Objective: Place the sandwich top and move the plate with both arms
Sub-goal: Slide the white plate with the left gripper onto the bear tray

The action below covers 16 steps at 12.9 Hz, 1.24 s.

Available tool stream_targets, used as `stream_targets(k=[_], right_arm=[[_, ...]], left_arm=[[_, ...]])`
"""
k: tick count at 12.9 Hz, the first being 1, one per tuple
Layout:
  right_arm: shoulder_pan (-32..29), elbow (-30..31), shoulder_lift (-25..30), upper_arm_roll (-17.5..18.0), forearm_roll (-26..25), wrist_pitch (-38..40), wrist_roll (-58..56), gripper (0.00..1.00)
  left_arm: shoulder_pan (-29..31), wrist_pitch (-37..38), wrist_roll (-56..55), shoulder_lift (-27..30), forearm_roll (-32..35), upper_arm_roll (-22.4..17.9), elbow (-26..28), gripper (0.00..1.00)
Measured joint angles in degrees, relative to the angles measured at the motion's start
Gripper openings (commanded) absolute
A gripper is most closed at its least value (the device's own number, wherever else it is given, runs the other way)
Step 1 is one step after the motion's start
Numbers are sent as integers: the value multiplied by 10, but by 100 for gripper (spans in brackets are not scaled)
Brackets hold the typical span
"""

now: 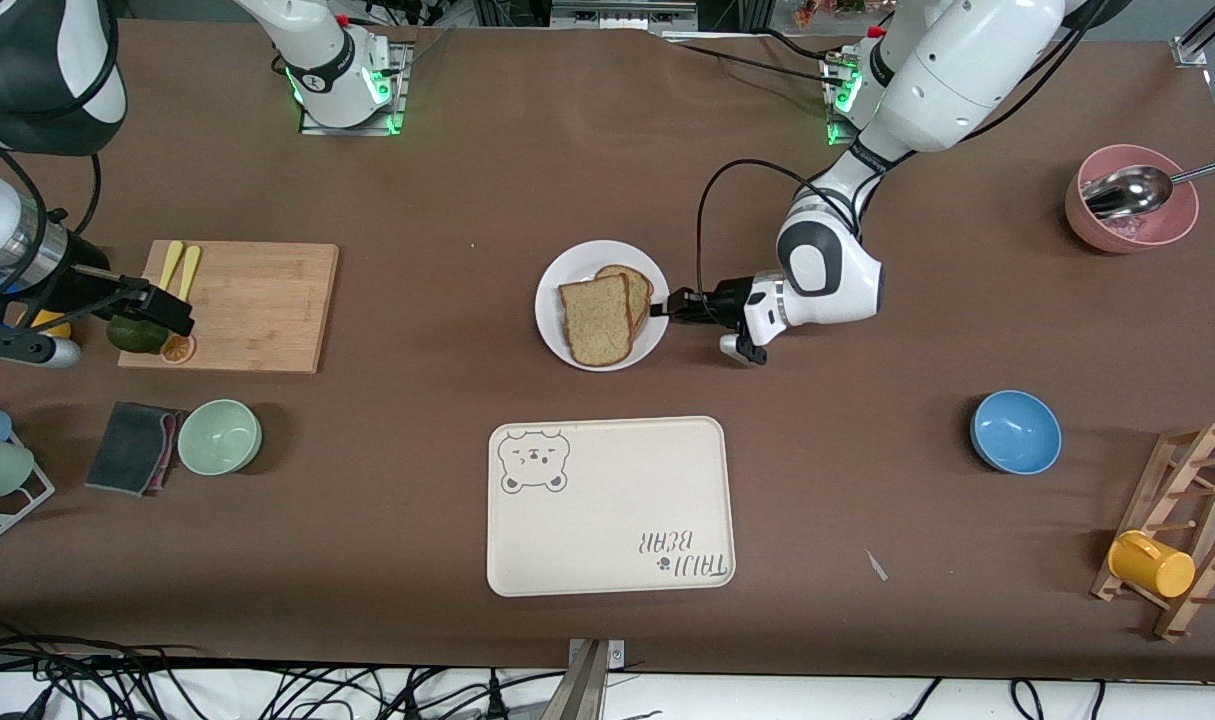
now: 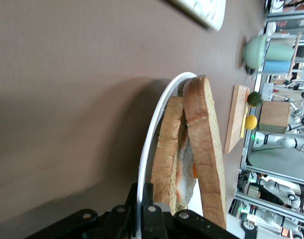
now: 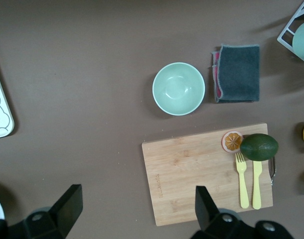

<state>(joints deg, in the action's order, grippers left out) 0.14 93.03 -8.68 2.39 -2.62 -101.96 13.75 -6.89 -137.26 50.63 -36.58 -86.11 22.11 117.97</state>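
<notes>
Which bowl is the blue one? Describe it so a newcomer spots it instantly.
Start at the cream tray with the bear drawing, then look toward the left arm's end of the table. The blue bowl sits alone there, empty, unlike the pink bowl holding a metal spoon.

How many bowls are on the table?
3. The green bowl sits beside a grey cloth, the blue bowl near a wooden rack, the pink bowl holds a spoon.
</notes>
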Motion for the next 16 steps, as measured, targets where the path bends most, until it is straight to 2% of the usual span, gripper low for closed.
stream_targets(k=[4, 8, 13, 16], right_arm=[[0, -16, 14, 4, 0, 17, 0, 100], [0, -44, 21, 4, 0, 52, 0, 100], [0, -44, 20, 1, 0, 53, -1, 100], [0, -44, 20, 3, 0, 59, -1, 100]], left_arm=[[13, 1, 0, 1, 0, 0, -43, 0], [21, 1, -4, -10, 0, -1, -110, 0], [21, 1, -40, -82, 0, -11, -226, 0], [2, 1, -103, -128, 14, -50, -304, 0]])
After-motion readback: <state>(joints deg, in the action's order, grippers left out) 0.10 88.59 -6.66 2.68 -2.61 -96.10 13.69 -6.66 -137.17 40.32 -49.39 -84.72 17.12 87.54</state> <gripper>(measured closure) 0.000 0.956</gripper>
